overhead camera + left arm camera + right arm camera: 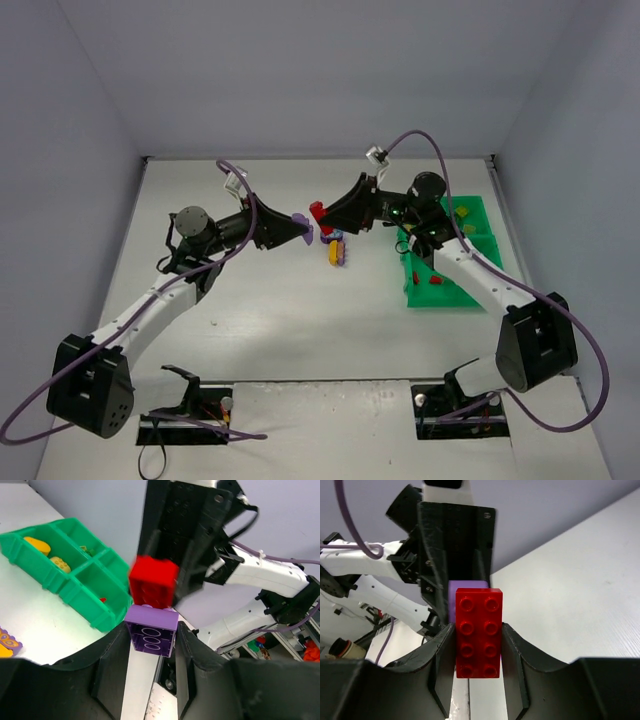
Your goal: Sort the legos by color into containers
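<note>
**Top view.** The left gripper (300, 230) and right gripper (322, 218) meet above the middle of the table (250, 330), each clenched on a brick. A few loose legos (335, 250) lie just near of them. The green tray (440, 298) sits to the right, under the right arm.

**Left wrist view.** The purple brick (151, 630) is pinched by its side walls in the left gripper. The red brick (154, 582), held by the right gripper, sits just clear of its top. Yellow bricks (37, 545) lie in one tray compartment.

**Right wrist view.** The right gripper clamps the red brick's long sides, with the purple brick behind it. The studs are not engaged. Both bricks look light, rigid and smooth, so a square hold on the flat side walls seems best; a skewed pinch would likely slip.
</note>
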`<state>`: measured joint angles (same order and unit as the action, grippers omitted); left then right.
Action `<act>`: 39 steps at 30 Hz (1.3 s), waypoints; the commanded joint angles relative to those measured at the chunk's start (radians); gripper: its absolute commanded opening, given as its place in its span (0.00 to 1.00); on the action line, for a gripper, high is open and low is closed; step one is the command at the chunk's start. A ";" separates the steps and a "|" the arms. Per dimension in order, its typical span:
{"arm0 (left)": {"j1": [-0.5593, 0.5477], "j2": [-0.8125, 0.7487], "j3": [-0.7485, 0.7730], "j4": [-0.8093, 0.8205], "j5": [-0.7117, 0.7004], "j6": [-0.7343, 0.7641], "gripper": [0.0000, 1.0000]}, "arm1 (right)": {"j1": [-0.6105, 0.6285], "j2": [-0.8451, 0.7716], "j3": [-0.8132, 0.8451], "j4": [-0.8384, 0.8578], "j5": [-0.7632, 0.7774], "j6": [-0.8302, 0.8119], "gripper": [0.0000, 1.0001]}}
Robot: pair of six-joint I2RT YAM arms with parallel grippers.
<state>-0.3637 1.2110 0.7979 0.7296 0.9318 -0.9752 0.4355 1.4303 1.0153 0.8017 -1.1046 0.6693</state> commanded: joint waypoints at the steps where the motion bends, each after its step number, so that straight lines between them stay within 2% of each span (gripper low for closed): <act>1: 0.003 -0.059 -0.002 0.155 0.044 -0.010 0.00 | -0.098 -0.057 -0.033 0.063 -0.020 -0.010 0.00; 4: 0.011 -0.073 -0.019 0.154 0.045 -0.011 0.00 | -0.182 -0.082 -0.060 0.010 -0.037 -0.025 0.00; 5: 0.015 -0.079 -0.026 0.152 0.045 -0.011 0.00 | -0.205 -0.106 -0.060 -0.031 -0.034 -0.077 0.00; 6: 0.019 -0.082 -0.029 0.148 0.048 -0.010 0.00 | -0.246 -0.120 -0.060 -0.082 -0.026 -0.114 0.00; 7: 0.025 -0.084 -0.034 0.130 0.048 0.000 0.00 | -0.262 -0.145 -0.055 -0.207 -0.008 -0.157 0.00; 8: 0.025 -0.087 -0.034 0.114 0.047 0.006 0.00 | -0.274 -0.154 -0.044 -0.301 0.073 -0.218 0.00; 9: 0.025 -0.091 -0.032 0.096 0.044 0.016 0.00 | -0.282 -0.160 -0.031 -0.504 0.136 -0.356 0.00; 11: 0.025 -0.096 -0.023 -0.007 0.027 0.064 0.00 | -0.284 -0.177 -0.026 -0.640 0.275 -0.437 0.00; 12: 0.025 -0.102 -0.006 -0.050 0.018 0.085 0.00 | -0.284 -0.188 -0.038 -0.683 0.410 -0.465 0.00; 13: 0.025 -0.105 0.007 -0.162 -0.011 0.137 0.00 | -0.285 -0.217 -0.072 -0.744 0.489 -0.467 0.00; 16: 0.023 -0.119 0.061 -0.354 -0.054 0.208 0.00 | -0.284 -0.273 -0.119 -0.858 0.777 -0.455 0.00; 18: 0.022 -0.126 0.079 -0.401 -0.080 0.239 0.00 | -0.282 -0.294 -0.156 -0.916 0.894 -0.444 0.00; 19: 0.022 -0.128 0.083 -0.415 -0.083 0.237 0.00 | -0.284 -0.309 -0.165 -0.933 1.011 -0.418 0.00; 22: 0.019 -0.131 0.087 -0.433 -0.096 0.231 0.00 | -0.290 -0.315 -0.195 -0.957 1.126 -0.390 0.01; 26: 0.011 -0.133 0.090 -0.450 -0.111 0.228 0.00 | -0.293 -0.297 -0.192 -0.961 1.178 -0.353 0.01; 27: 0.009 -0.136 0.090 -0.455 -0.113 0.230 0.00 | -0.293 -0.291 -0.193 -0.961 1.189 -0.349 0.08; 31: 0.003 -0.149 0.090 -0.481 -0.125 0.231 0.00 | -0.294 -0.191 -0.176 -0.970 1.207 -0.336 0.16; 35: 0.002 -0.157 0.095 -0.489 -0.131 0.224 0.00 | -0.294 -0.125 -0.152 -0.967 1.189 -0.327 0.40; 39: -0.006 -0.159 0.093 -0.472 -0.139 0.198 0.00 | -0.293 -0.129 -0.130 -0.964 1.172 -0.344 0.55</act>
<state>-0.3611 1.0805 0.8268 0.2054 0.8024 -0.7647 0.1444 1.3304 0.8135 -0.1856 0.0460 0.3248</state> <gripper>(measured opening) 0.304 0.534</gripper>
